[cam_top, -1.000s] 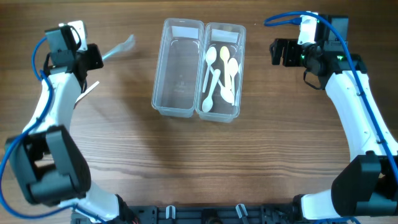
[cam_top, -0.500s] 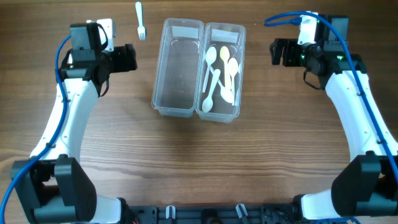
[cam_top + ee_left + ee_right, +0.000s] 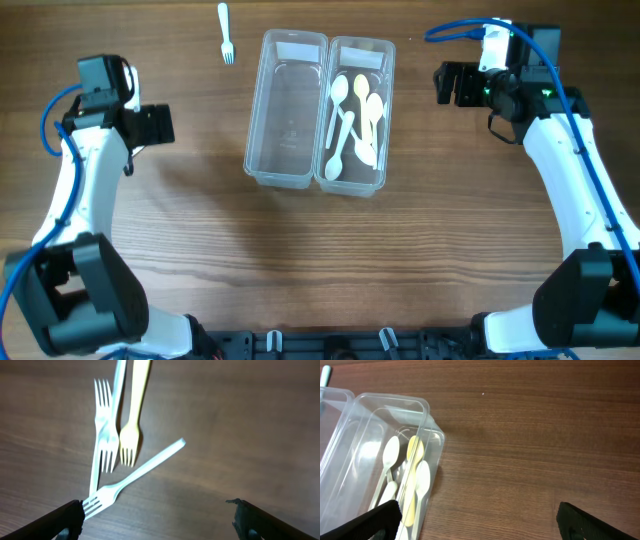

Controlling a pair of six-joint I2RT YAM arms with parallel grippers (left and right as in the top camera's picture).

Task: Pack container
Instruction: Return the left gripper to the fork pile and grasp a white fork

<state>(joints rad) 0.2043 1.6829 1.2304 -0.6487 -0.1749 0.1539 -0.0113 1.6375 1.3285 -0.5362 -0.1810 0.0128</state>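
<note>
Overhead: container (image 3: pixel 288 120), spoons (image 3: pixel 355 115) in its right bay, fork (image 3: pixel 225 18) beyond its far-left corner, left gripper (image 3: pixel 165 125) well left of it. Left wrist: spread wide, empty, forks (image 3: pixel 129 440) beneath. Right wrist: right gripper (image 3: pixel 477 515) spread wide, empty, right of container (image 3: pixel 395 396).

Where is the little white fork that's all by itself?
In the overhead view the fork lies on the table at the far edge, just left of the clear container.

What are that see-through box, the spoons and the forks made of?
Box: clear, glossy plastic probably; the table shows through it. Spoons: white and cream, smooth, likely plastic. Forks: thin, white and cream, slightly translucent, likely plastic too.
</note>
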